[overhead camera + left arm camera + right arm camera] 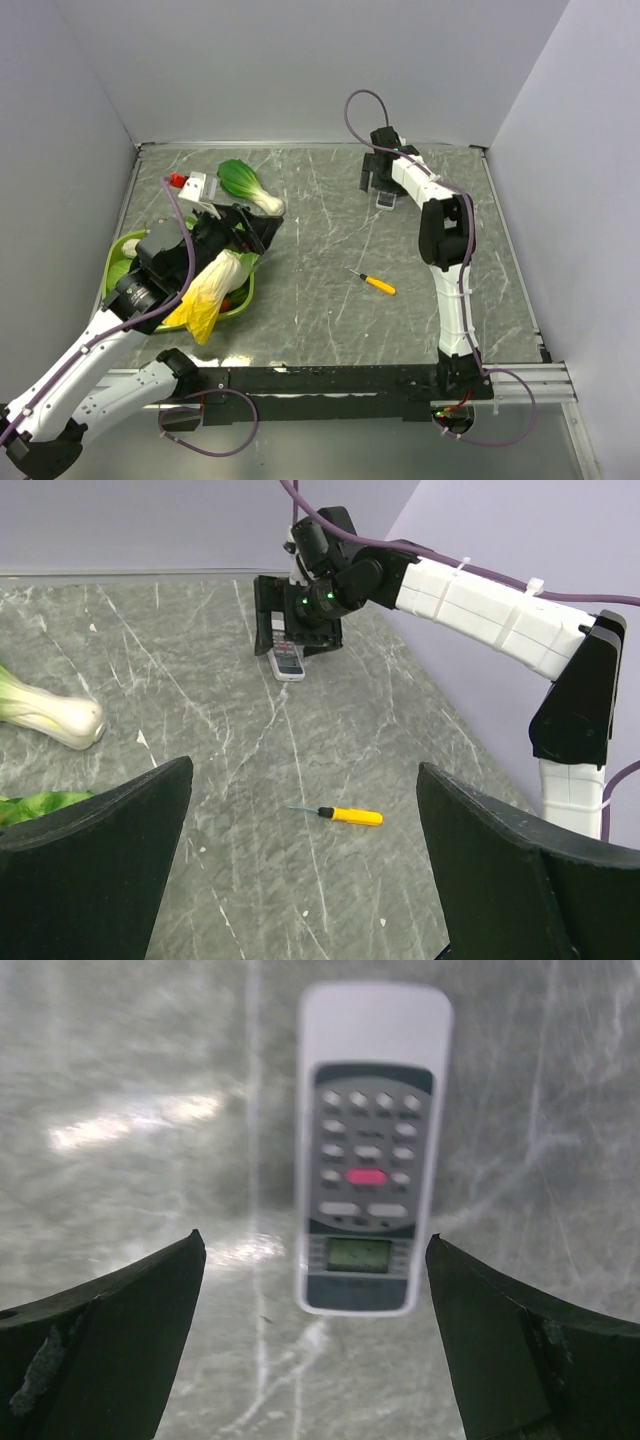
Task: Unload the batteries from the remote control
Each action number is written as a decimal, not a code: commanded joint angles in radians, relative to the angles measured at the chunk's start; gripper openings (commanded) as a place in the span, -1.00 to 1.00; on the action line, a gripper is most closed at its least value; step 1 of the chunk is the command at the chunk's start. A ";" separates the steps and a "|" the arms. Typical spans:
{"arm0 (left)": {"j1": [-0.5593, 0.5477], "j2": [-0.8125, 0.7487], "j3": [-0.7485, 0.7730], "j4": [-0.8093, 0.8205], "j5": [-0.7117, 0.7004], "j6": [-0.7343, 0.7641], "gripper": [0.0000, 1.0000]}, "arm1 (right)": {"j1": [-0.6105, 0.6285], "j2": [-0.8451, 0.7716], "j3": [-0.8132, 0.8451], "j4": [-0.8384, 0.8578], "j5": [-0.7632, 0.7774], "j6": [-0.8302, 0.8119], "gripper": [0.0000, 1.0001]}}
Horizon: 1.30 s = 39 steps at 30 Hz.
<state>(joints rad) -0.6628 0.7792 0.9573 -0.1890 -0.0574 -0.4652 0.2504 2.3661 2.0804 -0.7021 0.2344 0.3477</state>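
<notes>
Remote (372, 1150) lies buttons-up directly beneath the right gripper (312, 1260), jaws spread astride it ready to grasp, battery side presumably underneath; left gripper (305, 770), likewise spread, hangs well apart from it.

Below right gripper (315, 1243): remote control (372, 1150) lies face up; bare table (130, 1110) on both sides of it.
Beyond right gripper: back wall (300, 70) near.
Ahead of left gripper (305, 780): tabletop with a yellow screwdriver (345, 815) on it and, farther on, the remote under the right gripper.
Left of left gripper: bok choy (50, 715) on the table.
</notes>
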 commanded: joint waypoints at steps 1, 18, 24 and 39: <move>-0.003 -0.006 0.003 0.023 0.001 0.000 0.98 | -0.042 -0.031 0.011 -0.045 -0.032 0.017 0.99; -0.003 -0.017 0.001 0.026 -0.004 0.002 0.98 | -0.053 0.039 0.012 -0.069 -0.095 0.047 0.76; -0.003 -0.017 0.000 0.026 -0.009 0.005 0.98 | -0.053 0.074 0.064 -0.116 -0.096 0.051 0.72; -0.003 -0.037 -0.011 0.039 -0.013 0.010 0.98 | -0.051 0.052 0.032 -0.082 -0.138 0.025 0.19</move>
<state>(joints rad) -0.6628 0.7670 0.9565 -0.1883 -0.0586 -0.4648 0.1997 2.4317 2.1227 -0.8024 0.1314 0.3771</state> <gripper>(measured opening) 0.988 0.644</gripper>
